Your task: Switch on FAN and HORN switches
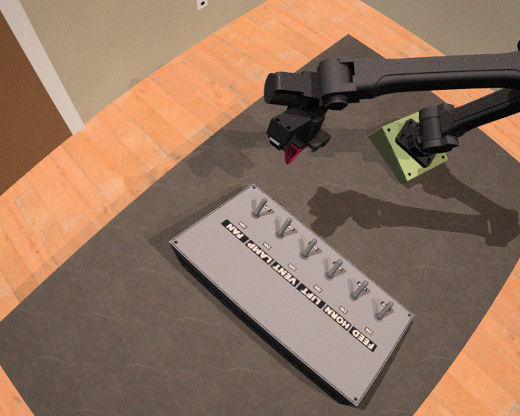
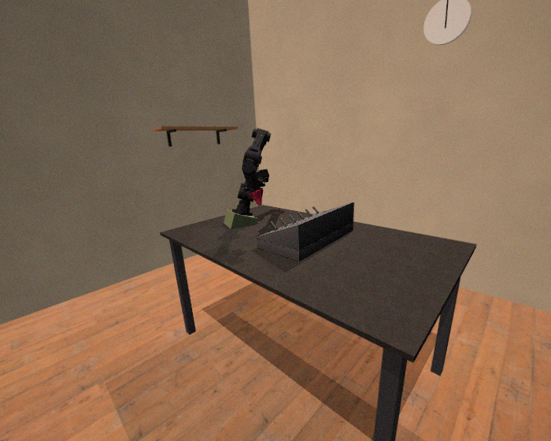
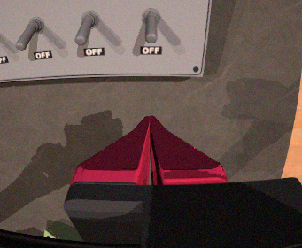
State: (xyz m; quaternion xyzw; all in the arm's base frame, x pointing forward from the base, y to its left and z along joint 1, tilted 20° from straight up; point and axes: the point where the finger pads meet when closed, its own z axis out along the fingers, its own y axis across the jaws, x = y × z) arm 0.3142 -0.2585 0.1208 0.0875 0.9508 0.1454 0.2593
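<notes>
The grey console (image 1: 291, 290) lies on the dark table with six toggle levers in a row, labelled FAN, LAMP, VENT, LIFT, HORN and FEED. The FAN lever (image 1: 258, 207) and the HORN lever (image 1: 358, 289) both lean toward the OFF side, as do the other four. My gripper (image 1: 292, 154), with red fingers, is shut and empty. It hovers above the table behind the console's FAN end, apart from it. In the wrist view the fingertips (image 3: 151, 120) point toward the FAN lever (image 3: 151, 26), which stands by its OFF mark. The exterior view shows the console (image 2: 308, 227) and gripper (image 2: 256, 195) small.
My arm's green base block (image 1: 405, 149) stands on the table to the right behind the console. The table edge runs near the console's FAN end in the wrist view (image 3: 298, 77). A wall shelf (image 2: 195, 128) hangs well behind.
</notes>
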